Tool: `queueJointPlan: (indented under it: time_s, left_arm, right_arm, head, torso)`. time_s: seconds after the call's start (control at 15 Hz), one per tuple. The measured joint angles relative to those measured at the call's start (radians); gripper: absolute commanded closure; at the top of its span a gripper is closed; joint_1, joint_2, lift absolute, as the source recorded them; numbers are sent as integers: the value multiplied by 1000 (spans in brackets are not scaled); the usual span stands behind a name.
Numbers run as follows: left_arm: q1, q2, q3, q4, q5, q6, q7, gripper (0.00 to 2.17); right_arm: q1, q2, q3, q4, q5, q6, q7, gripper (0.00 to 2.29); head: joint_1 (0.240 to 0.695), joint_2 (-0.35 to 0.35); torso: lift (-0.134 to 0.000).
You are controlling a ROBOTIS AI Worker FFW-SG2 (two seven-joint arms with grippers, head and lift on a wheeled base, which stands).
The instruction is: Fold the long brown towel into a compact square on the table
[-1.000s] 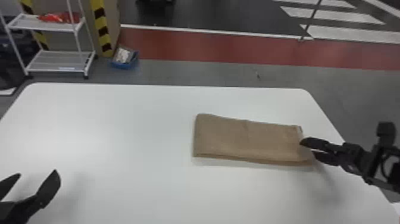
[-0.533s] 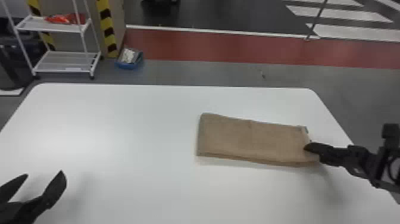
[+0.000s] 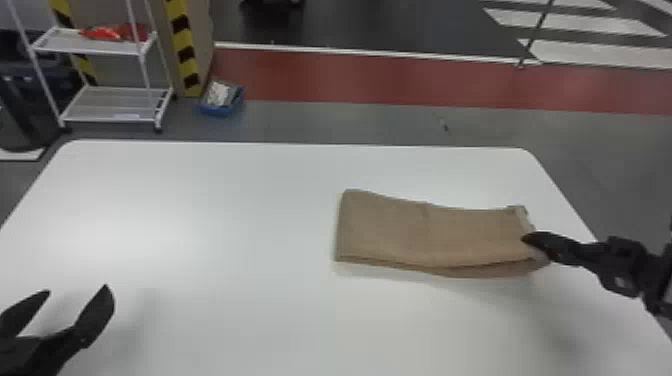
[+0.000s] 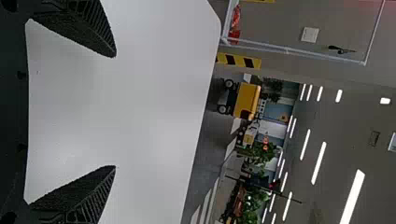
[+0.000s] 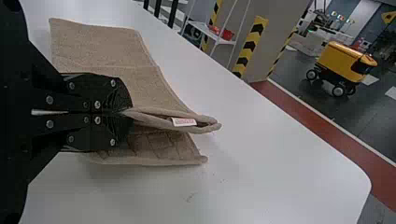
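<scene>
The brown towel [image 3: 430, 230], folded into a flat strip of stacked layers, lies right of the table's middle, its right end slightly raised. At that end my right gripper [image 3: 531, 242] pinches the upper layers. In the right wrist view, my right gripper [image 5: 125, 112] is shut on the edge of the towel [image 5: 112, 44], a small white label beside the fingers and a lower layer beneath. My left gripper [image 3: 75, 295] stands open at the table's near left, well away from the towel. In the left wrist view, the left gripper [image 4: 115, 112] has nothing between its widely spread fingers.
The white table [image 3: 200, 225] has its right edge under the right arm. Beyond the far edge, a white shelf rack [image 3: 110, 105] and a blue bin [image 3: 221, 100] stand on the floor. A yellow wheeled cart [image 5: 343, 63] is in the room behind.
My right gripper has closed on the towel's right end, and that end has risen a little, parting the layers. The left gripper stays open at the near left.
</scene>
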Motion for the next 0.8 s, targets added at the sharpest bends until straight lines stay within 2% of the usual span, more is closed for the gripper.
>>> queueJointPlan:
  time_s: [0.13,0.27,0.33,0.47,0.8]
  left_arm:
    - [-2,0,-2,0,0,0,0,16]
    - [-2,0,-8,0,0,0,-2,16]
    - [-2,0,-9,0,0,0,-3,16]
    - [-1,0,-5,0,0,0,-3,16]
    - [2,0,-5,3,0,0,-12,16]
  right_arm:
    - [24,-13,6,-33,0,36,1,1139]
    - [50,-13,25,-51,25,38,1,542]
    - [56,-11,29,-54,34,36,1,427]
    - [67,-10,22,-58,39,35,1,421]
    - [72,-34,12,-60,65,44,-2,421]
  head:
    - [695,-123]
    - [695,-128]
    - [695,-129]
    - [695,-132]
    - [695,-156]
  torso:
    - [-123]
    - [-123]
    - [-123]
    - [-123]
    - [-123]
